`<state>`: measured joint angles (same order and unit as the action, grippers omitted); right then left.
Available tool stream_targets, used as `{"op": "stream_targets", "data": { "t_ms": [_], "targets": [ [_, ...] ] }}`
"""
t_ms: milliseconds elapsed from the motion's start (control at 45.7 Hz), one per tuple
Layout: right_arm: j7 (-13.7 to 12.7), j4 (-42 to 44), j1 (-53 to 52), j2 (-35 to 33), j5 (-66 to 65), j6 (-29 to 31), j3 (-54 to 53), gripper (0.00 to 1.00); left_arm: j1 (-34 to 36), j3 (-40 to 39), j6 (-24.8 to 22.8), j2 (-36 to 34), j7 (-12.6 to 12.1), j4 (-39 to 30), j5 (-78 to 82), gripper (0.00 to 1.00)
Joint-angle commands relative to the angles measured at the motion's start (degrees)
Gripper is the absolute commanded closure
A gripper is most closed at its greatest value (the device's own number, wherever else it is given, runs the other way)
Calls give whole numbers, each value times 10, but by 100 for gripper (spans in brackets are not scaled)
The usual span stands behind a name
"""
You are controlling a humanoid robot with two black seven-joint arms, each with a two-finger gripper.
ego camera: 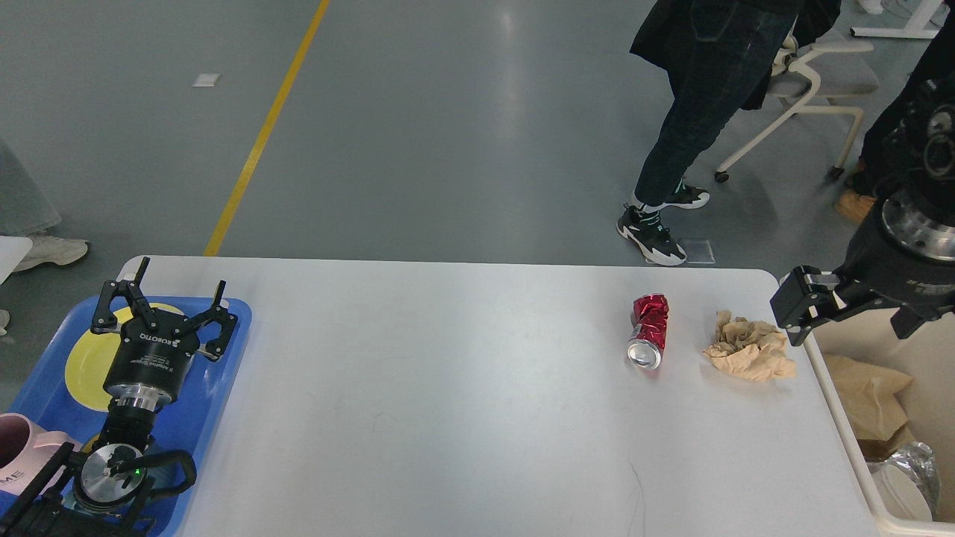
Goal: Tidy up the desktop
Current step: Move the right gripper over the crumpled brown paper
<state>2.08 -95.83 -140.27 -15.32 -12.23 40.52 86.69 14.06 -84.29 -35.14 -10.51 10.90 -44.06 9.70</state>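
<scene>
We are partway through clearing the desktop (448,388), the wide white table that fills the lower half of the head view. Two pieces of rubbish lie on its right side — a crushed red can (649,330) on its side and, just beside it, a crumpled wad of brown paper (748,347) near the table's right edge.

Our left gripper (166,294) hovers over the blue tray (224,388) at the left end, fingers spread wide and empty; a yellow plate (86,362) lies in the tray and a pink mug (22,451) shows at its near corner. Our right gripper (794,309) hangs over the table's right edge, just beside the paper, its fingers apart and empty.

The cream bin (839,418) to the right already holds brown paper and foil, so we judge the sorting half done. The likely next move is ours on the right — drop onto the paper wad, pinch it, then carry it over the bin's rim. The can would follow.
</scene>
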Motion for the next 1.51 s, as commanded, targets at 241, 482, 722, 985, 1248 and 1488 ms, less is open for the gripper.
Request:
{"op": "stream_targets", "data": {
  "t_ms": [241,482,722,985,1248,1488],
  "targets": [
    [17,-11,-20,1,-17,-4,3,0,0,0,0,0,0,0,1,4],
    [17,31,62,-6,-10,-140,-9,0,0,0,0,0,0,0,1,4],
    [16,193,283,-28,3,-247,-50,0,0,0,0,1,0,-1,1,4],
    [6,459,572,-49,92,-246,-177,0,-1,0,0,1,0,-1,1,4],
    [-43,601,713,-50,239,-242,-272,0,0,0,0,1,0,0,1,4],
    [-65,605,755,-59,333,-252,-326,0,0,0,0,1,0,-1,1,4]
  ]
}}
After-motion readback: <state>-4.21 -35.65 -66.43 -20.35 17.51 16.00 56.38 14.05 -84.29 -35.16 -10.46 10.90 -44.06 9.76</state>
